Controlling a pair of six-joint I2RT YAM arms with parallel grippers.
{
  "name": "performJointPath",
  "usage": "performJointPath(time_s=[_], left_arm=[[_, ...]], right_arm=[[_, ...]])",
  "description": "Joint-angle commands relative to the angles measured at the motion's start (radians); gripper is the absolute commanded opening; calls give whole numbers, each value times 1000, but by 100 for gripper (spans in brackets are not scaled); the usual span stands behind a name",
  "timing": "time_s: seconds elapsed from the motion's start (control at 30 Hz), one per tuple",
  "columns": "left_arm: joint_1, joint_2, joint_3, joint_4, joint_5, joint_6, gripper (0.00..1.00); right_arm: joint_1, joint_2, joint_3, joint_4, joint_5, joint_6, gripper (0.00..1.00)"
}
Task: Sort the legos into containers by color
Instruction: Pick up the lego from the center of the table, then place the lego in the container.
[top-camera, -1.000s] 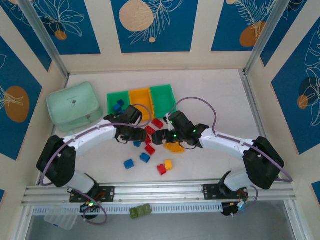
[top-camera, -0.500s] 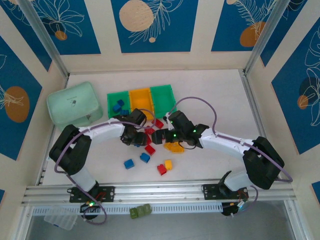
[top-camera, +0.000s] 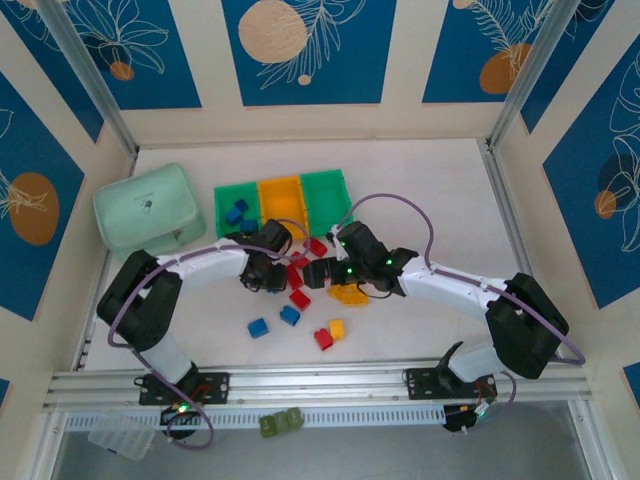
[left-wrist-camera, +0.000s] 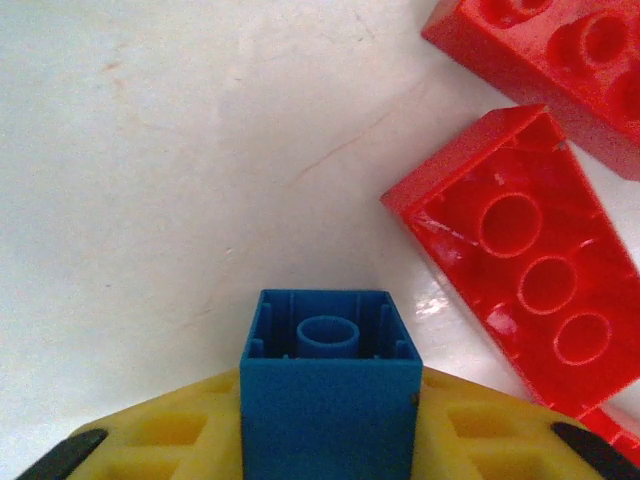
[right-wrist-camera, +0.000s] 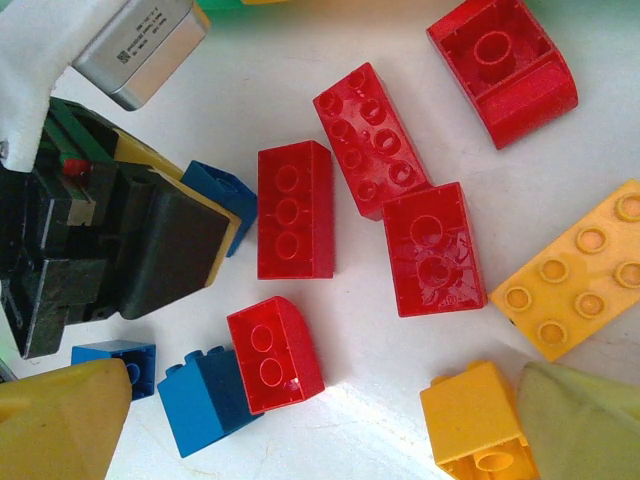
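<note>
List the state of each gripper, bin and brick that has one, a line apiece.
left gripper, shut on blue brick
blue brick, clamped, hollow side facing the wrist camera
right gripper, open
left green bin, holding blue bricks
long red brick, lying hollow side up
yellow-orange brick, lying studs up

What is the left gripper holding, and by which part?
A blue lego, pinched by its two opposite side walls between the yellow fingers of the left gripper, hollow underside toward the wrist camera.
</note>
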Motion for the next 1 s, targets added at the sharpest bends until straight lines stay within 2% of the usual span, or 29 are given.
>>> performJointPath(time_s=[0.0, 0.33, 0.53, 0.73, 0.97], left_arm=[[-9, -35, -18, -15, -30, -2, 33], [-1, -147, 14, -84, -118, 27, 28], [68, -189, 104, -131, -178, 72, 28], [175, -138, 220, -123, -188, 119, 28], [289, 14, 380, -99, -193, 162, 28]], right_arm=[[6, 0, 3, -6, -13, -1, 99], [6, -11, 53, -28, -21, -38, 99], [14, 19, 118, -16, -18, -54, 99], [13, 56, 175, 5, -26, -61, 99], [-7, 71, 198, 0, -28, -74, 99]])
